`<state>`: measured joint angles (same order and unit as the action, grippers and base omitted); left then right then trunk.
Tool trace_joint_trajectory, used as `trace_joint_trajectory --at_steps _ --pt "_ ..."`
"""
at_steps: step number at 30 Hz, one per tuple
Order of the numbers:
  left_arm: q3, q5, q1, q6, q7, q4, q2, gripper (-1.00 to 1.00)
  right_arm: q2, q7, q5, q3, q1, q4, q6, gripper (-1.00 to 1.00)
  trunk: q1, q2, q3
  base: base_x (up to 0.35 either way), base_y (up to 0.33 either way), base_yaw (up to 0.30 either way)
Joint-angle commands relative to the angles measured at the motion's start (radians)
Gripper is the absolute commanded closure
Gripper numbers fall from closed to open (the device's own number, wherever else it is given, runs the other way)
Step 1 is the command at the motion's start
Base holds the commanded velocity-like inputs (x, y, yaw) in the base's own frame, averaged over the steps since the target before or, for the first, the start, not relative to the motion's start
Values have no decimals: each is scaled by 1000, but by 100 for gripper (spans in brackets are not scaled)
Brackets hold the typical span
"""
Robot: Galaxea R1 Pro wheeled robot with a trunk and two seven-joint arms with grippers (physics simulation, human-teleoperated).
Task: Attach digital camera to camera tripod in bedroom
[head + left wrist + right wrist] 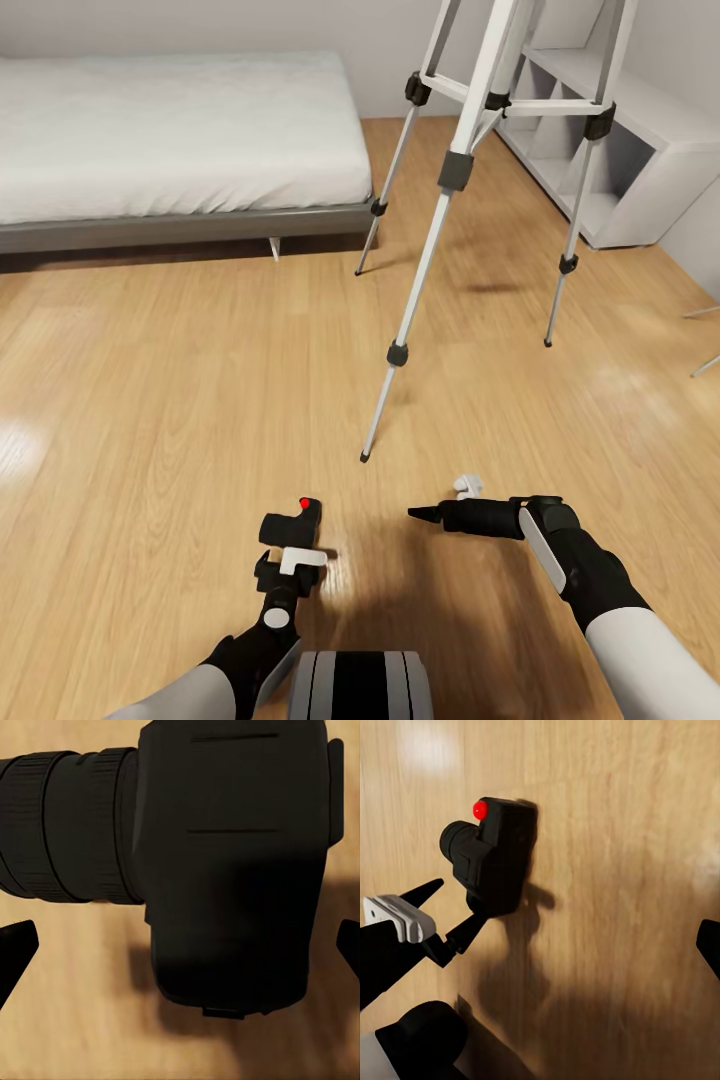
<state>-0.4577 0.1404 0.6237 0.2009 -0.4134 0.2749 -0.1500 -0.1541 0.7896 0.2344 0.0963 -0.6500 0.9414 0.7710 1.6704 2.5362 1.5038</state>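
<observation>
My left end effector (291, 545) sits low over the wood floor (150, 400). The digital camera (292, 523) is at its tips. In the left wrist view the digital camera (225, 855) lies between my two fingertips (15, 945), which stand wide apart at either side with floor showing between each tip and the body. So the left end effector is spread, not pinching. In the right wrist view one left fingertip (461, 934) reaches the camera's (495, 855) underside; I cannot tell if it touches.

My right end effector (425, 514) points across toward the left one, with the camera just beyond its tip. Spread or pressed together: I cannot tell.

The camera tripod (455, 170) stands ahead of both end effectors, well apart from the camera, its nearest foot on the floor between and beyond them. A white bed (170, 130) lies ahead of the left end effector and a white shelf unit (640, 170) behind the tripod.
</observation>
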Motion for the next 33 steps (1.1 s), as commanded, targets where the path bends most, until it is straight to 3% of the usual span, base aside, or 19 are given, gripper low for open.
trace_joint_trajectory --at_steps 1,33 --pt "-9 10 1 5 -4 -3 0 -100 -1 -1 5 2 0 1 5 -100 0 0 1 0 0 0" --pt "-9 11 1 2 48 -37 -2 -100 -1 1 5 2 0 1 5 -100 0 0 1 0 0 0"
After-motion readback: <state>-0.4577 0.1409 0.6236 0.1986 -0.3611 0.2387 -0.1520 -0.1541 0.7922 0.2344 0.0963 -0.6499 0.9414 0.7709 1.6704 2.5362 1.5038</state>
